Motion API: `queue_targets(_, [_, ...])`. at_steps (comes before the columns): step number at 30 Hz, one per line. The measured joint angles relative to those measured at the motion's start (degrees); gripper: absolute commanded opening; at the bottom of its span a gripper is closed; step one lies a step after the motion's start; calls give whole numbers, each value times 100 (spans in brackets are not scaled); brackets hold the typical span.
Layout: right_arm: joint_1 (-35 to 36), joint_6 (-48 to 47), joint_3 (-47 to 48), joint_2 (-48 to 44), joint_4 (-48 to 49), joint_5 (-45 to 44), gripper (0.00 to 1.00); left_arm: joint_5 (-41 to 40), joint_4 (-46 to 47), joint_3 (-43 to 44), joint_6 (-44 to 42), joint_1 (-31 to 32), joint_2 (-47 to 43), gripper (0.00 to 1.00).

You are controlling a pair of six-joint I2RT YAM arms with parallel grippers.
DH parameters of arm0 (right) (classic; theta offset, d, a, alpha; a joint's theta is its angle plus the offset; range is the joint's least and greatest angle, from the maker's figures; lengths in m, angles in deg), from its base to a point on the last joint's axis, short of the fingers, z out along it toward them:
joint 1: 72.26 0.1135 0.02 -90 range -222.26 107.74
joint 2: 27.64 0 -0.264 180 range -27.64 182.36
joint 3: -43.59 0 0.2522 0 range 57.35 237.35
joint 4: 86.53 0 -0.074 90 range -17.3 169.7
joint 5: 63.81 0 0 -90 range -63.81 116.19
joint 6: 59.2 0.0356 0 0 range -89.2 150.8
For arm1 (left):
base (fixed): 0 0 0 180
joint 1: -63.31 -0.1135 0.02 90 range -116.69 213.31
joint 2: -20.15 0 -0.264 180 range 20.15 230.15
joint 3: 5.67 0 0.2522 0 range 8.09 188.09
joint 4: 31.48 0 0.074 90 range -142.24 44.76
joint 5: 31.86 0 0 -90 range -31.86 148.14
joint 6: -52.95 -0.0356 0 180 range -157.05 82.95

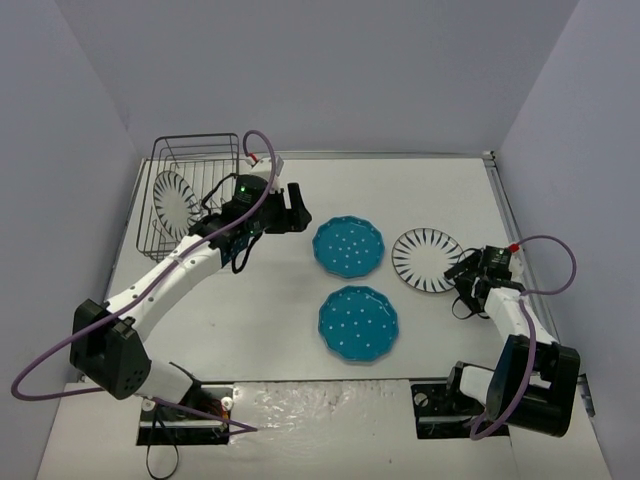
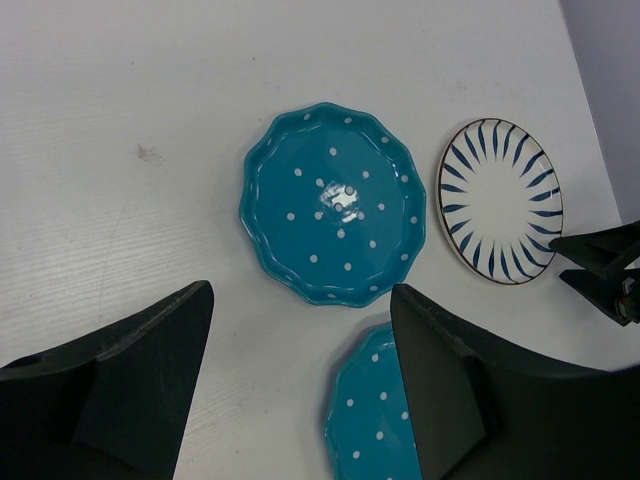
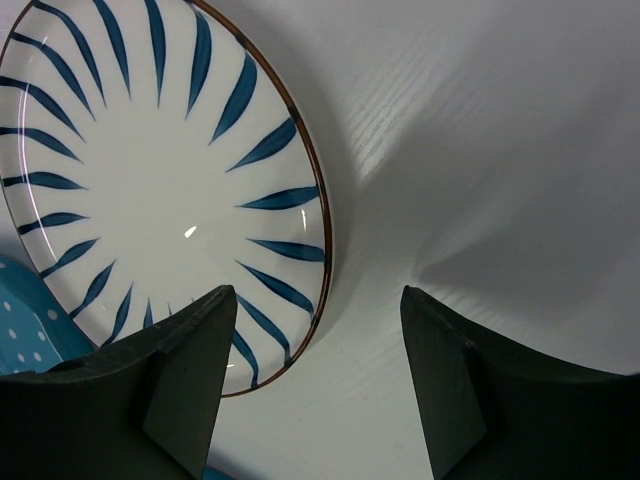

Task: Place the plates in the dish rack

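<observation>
1. Left tool (image 1: 296,207): jaws well apart with nothing between them, held above the counter (image 1: 270,340).
2. Far teal plate (image 1: 348,246) lies flat on the counter ahead of the left tool, just past its fingertips and roughly centred on the gap.
3. Near teal plate (image 1: 358,322) is also flat, off to the left tool's right-finger side. In the wrist view that finger covers part of it.
4. Dish rack (image 1: 196,148) sits behind the left tool, beside that arm's wrist. One striped plate (image 1: 176,198) stands on edge inside, at the side away from the tool.
5. Right tool (image 3: 318,300): jaws also apart, gripping nothing, low over the counter.
6. Second striped plate (image 1: 427,259) lies flat directly ahead of the right tool. Its rim runs into the gap between the fingers, nearer the left-hand finger in the wrist view. Cannot tell if anything touches the rim.
7. The three plates on the counter lie apart from one another.
</observation>
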Motion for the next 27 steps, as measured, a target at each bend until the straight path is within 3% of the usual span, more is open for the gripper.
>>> queue_targets(9, [-68, 109, -302, 121, 546, 234, 53, -2, 44, 0, 0, 23, 79, 68])
queue_targets(11, [-73, 122, -340, 133, 629, 245, 45, -2, 46, 0, 1, 41, 80, 68])
queue_targets(21, [-106, 227, -497, 185, 1018, 368, 43, 5, 80, 0, 0, 84, 104, 68])
queue_targets(27, [-106, 252, -588, 193, 1196, 403, 32, 15, 82, 0, 0, 136, 148, 68])
